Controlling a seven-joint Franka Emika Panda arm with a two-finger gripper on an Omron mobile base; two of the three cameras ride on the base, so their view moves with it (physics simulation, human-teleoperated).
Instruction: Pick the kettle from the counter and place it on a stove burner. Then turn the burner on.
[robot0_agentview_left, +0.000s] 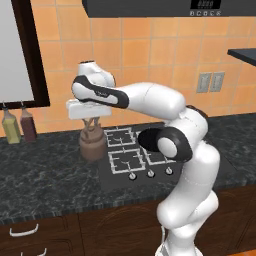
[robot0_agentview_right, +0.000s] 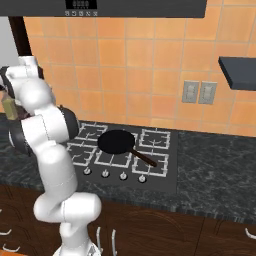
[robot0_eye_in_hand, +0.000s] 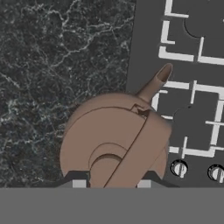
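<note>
I have the gripper (robot0_agentview_left: 90, 121) clamped on the kettle (robot0_agentview_left: 93, 143) handle, by the cooktop's (robot0_agentview_left: 116, 176) left edge. Its arch could pivot between my fingers and swing the kettle against a grate (robot0_agentview_left: 118, 136).

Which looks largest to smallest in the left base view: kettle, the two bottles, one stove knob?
1. kettle
2. the two bottles, alike in size, so not ranked against each other
3. stove knob
The bottles stand farther back, so their true size is unsure.

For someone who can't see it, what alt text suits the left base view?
A white robot arm's hand grips the arched handle of a brown kettle held just above the dark stone counter, beside the black cooktop. Two bottles stand far left against the orange-tiled wall.
</note>
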